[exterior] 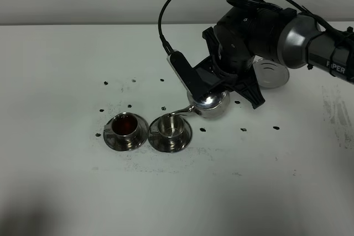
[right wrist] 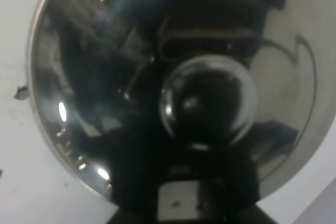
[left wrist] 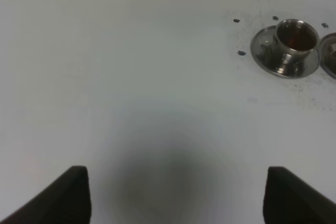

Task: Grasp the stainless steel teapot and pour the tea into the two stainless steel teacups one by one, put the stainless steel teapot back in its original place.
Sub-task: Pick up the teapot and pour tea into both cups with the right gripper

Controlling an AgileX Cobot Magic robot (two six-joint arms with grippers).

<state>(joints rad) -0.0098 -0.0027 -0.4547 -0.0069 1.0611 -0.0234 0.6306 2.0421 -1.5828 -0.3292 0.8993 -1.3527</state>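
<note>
Right gripper (exterior: 217,84) clamped on stainless steel teapot (exterior: 210,103); left gripper (left wrist: 177,182) parted, empty. Teapot held tilted, spout at empty teacup (exterior: 169,129); tea (exterior: 126,125) seen in other teacup (exterior: 126,138). Teapot judged rigid, slick, liquid-weighted; loop handle best gripped.

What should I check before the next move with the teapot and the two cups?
1. Right gripper shut on the teapot: ok.
2. Spout reaches the rim of the right cup: ok.
3. Left cup holds tea: ok.
4. Right cup filled: not ok, it looks empty.
5. Tea flowing from the spout: cannot tell.
6. Left gripper away from the cups, fingers apart: ok.
</note>
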